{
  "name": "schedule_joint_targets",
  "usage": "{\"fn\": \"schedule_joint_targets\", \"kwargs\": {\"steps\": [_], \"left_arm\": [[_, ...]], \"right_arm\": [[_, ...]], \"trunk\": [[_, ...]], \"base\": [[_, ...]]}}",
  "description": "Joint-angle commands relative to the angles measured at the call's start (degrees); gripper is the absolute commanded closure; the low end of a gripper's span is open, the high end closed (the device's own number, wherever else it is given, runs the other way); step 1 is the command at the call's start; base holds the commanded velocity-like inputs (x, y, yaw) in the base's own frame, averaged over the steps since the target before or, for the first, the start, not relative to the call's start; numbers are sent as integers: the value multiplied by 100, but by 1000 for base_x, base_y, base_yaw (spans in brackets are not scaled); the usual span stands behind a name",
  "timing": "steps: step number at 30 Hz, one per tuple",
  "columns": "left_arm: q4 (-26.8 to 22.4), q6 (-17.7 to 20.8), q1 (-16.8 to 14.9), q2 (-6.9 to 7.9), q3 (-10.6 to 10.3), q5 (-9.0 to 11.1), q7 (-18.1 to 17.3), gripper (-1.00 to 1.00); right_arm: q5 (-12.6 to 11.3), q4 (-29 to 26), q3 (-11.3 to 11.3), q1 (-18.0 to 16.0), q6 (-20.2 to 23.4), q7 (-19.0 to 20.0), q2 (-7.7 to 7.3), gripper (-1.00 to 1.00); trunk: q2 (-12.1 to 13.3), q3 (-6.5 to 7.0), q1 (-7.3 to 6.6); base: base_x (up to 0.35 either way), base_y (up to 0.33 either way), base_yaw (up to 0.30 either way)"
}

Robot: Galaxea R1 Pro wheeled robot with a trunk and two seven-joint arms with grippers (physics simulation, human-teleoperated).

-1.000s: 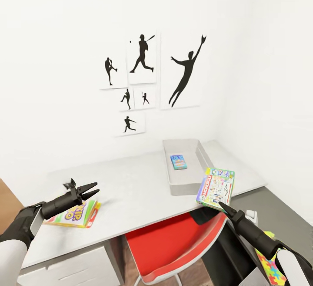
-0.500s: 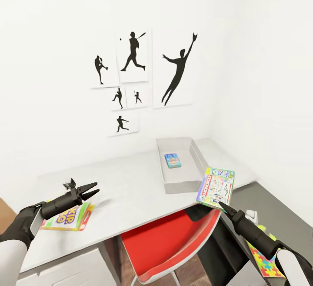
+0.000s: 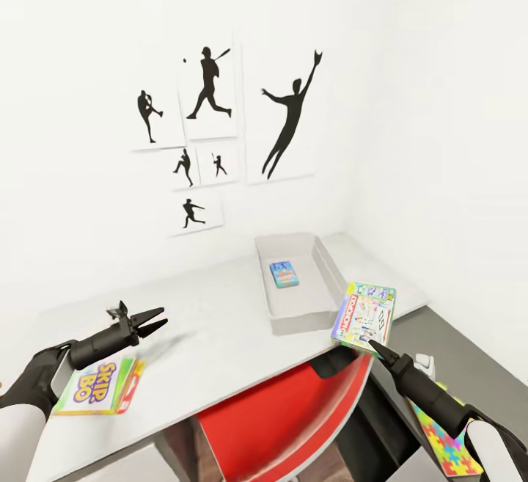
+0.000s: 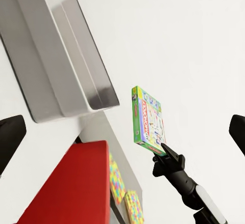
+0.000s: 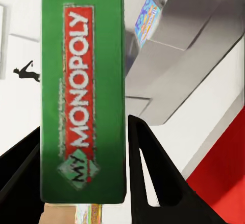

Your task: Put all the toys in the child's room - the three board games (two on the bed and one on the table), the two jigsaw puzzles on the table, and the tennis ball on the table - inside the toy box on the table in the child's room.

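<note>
White-green, with its red Monopoly band, the board game (image 3: 364, 316) is pinched by one lower corner in the right end effector (image 3: 375, 348), held upright near the toy box (image 3: 321, 265) and just off its near right corner. Such a thin corner grip could let the box swing or slip as it is carried over the rim; it might then catch the sloping wall or drop onto the red chair (image 3: 293, 416) below. A blue game (image 3: 284, 274) already lies inside the toy box. The left end effector (image 3: 149, 320) is released, its fingers spread, above the worktop (image 3: 213, 320) beside the Skip-Bo game (image 3: 99, 384). A jigsaw puzzle (image 3: 447, 442) lies low on the right.
</note>
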Motion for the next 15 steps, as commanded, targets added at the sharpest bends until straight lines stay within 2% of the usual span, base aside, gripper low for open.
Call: {"fn": "schedule_joint_targets", "kwargs": {"steps": [1,8,15], "left_arm": [[0,60,-2,1,4,-1,-21,-100],[0,60,-3,1,4,-1,-25,-100],[0,60,3,1,4,-1,-21,-100]], "right_arm": [[-19,0,-10,-6,42,8,1,100],[-19,-8,-10,-2,42,8,3,100],[-19,-10,-10,-2,42,8,1,100]], "trunk": [[-12,-16,5],[-12,-29,5],[-12,-30,5]], "base": [[202,6,-102],[258,25,-44],[20,1,-1]]}}
